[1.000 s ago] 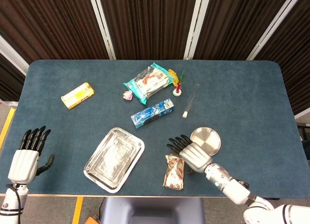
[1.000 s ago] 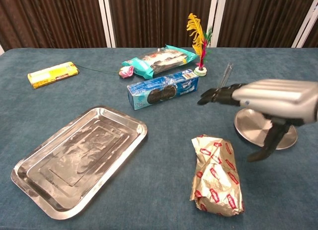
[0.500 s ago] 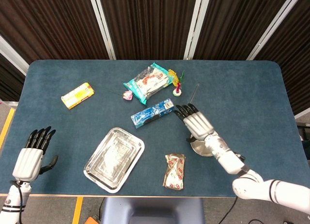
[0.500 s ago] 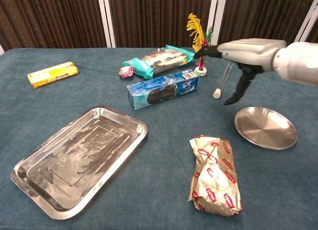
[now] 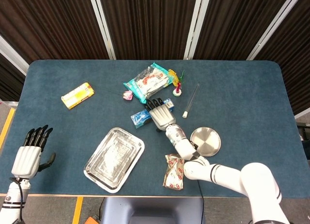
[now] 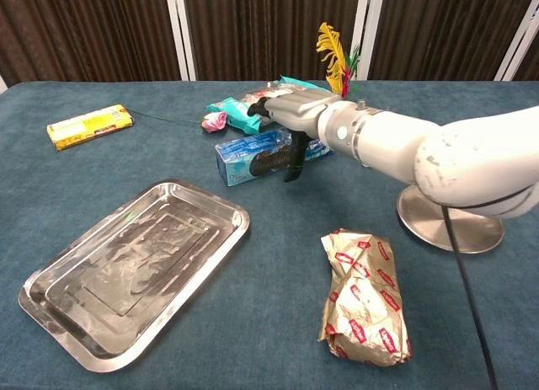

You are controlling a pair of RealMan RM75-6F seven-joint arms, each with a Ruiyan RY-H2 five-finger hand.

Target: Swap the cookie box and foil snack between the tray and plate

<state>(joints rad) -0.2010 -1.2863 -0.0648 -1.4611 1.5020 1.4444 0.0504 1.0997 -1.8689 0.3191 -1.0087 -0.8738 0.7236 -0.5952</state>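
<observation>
1. The right hand (image 6: 290, 112) hovered over the blue cookie box (image 6: 244, 162), its fingers (image 5: 154, 104) spread and its thumb pointing down at the box's near face; whether it touched the box could not be told.
2. The cookie box lay on the blue worktop (image 5: 242, 98), between the steel tray (image 6: 126, 272) and the round plate (image 6: 450, 217), both bare.
3. The foil snack (image 6: 364, 299) lay on the worktop, near the plate.
4. The left hand (image 5: 30, 154) hung at the worktop's near-left edge, fingers apart, holding nothing.
</observation>
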